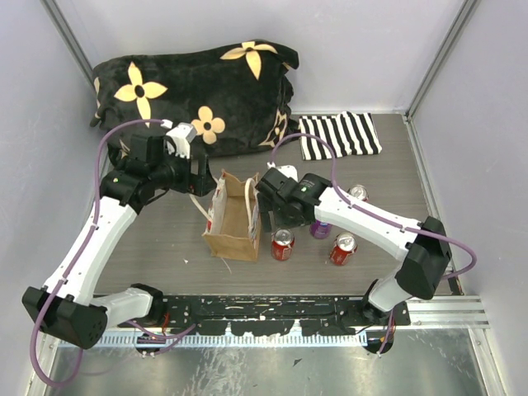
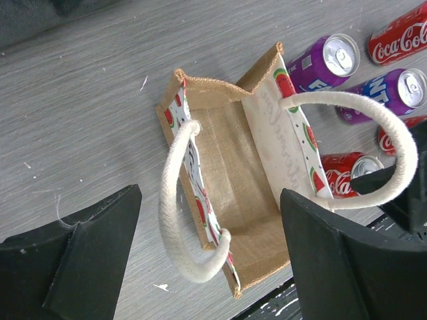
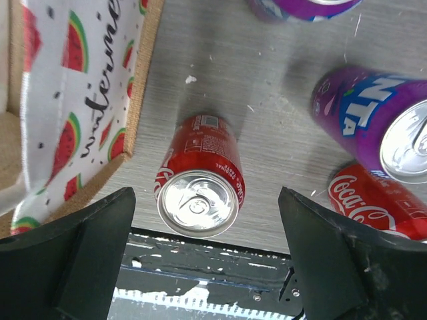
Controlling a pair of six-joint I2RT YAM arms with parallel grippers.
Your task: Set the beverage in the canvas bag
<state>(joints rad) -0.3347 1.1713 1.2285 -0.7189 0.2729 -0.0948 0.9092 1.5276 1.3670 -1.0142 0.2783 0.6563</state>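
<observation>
Right gripper (image 3: 207, 257), jaws spread, is hovering over the upright red cola can (image 3: 199, 197); left gripper (image 2: 207, 260), likewise spread, over the tan canvas bag (image 2: 207, 97).

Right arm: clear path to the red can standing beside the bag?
Probably yes. The right gripper is open right above the upright red can, nothing between; canvas bag and purple can stand clear on either side.
</observation>
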